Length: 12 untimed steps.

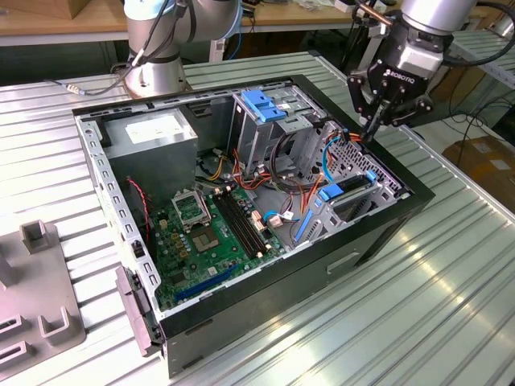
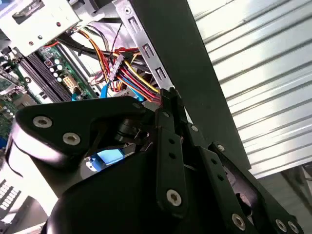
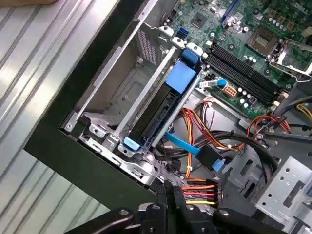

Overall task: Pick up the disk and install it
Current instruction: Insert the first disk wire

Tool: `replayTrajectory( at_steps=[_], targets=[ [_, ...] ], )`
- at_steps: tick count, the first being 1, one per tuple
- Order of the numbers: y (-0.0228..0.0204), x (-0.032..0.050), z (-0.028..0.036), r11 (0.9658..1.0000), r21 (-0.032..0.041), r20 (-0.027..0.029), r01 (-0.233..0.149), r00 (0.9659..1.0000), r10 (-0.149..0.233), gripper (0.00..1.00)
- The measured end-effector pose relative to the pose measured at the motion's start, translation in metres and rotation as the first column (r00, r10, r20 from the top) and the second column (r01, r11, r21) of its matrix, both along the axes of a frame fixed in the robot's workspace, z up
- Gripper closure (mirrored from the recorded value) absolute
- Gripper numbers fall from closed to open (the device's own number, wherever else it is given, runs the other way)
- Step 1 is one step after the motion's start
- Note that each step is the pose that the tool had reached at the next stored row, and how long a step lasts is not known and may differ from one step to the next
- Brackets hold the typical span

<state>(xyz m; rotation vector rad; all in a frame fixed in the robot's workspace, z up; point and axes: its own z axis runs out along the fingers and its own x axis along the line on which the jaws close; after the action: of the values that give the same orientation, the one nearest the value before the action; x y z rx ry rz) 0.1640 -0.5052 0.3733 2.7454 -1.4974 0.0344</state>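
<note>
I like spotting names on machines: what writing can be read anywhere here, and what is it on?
Pincer: white maker's lettering on its body, left unquoted.
Power supply label: too small to read.
Motherboard print: too small to read.
No other readable text.

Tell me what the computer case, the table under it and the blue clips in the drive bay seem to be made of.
Computer case: probably sheet steel, black painted outside and bare grey inside, with punched slots and folded edges. Table: looks like ribbed bare aluminium, since it shines in stripes. Blue clips: apparently moulded plastic, evenly coloured and matte. Pincer: black, likely coated metal.
</note>
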Motion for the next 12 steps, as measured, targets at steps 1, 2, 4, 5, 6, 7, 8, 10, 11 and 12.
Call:
replayTrajectory(
  at_steps=[1, 2, 4, 5, 6, 7, 8, 10, 11, 12],
  targets=[
    [0.0000, -0.0007, -0.0001, 0.9980, 0.0000, 0.0000, 0.063, 0.9980, -0.063, 0.84],
    [0.0000, -0.0012, -0.0001, 0.9967, 0.0000, 0.0000, 0.081, 0.9967, -0.081, 0.84],
    [0.0000, -0.0012, -0.0001, 0.9966, 0.0000, 0.0000, 0.082, 0.9966, -0.082, 0.84],
    [0.0000, -0.0015, -0.0002, 0.9963, 0.0001, 0.0000, 0.085, 0.9963, -0.085, 0.84],
    [0.0000, -0.0017, -0.0003, 0.9955, -0.0001, 0.0000, 0.095, 0.9955, -0.095, 0.84],
    [0.0000, -0.0017, -0.0005, 0.9942, -0.0001, 0.0000, 0.108, 0.9942, -0.108, 0.84],
    [-0.0001, -0.0017, -0.0009, 0.9907, 0.0000, 0.0000, 0.136, 0.9907, -0.136, 0.84],
    [0.0000, -0.0017, -0.0019, 0.9848, 0.0001, 0.0000, 0.174, 0.9848, -0.174, 0.84],
    [-0.0001, -0.0017, -0.0021, 0.9828, -0.0002, 0.0001, 0.184, 0.9828, -0.184, 0.84],
    [-0.0002, -0.0017, -0.0024, 0.9813, -0.0001, 0.0000, 0.193, 0.9813, -0.193, 0.84]
  ],
)
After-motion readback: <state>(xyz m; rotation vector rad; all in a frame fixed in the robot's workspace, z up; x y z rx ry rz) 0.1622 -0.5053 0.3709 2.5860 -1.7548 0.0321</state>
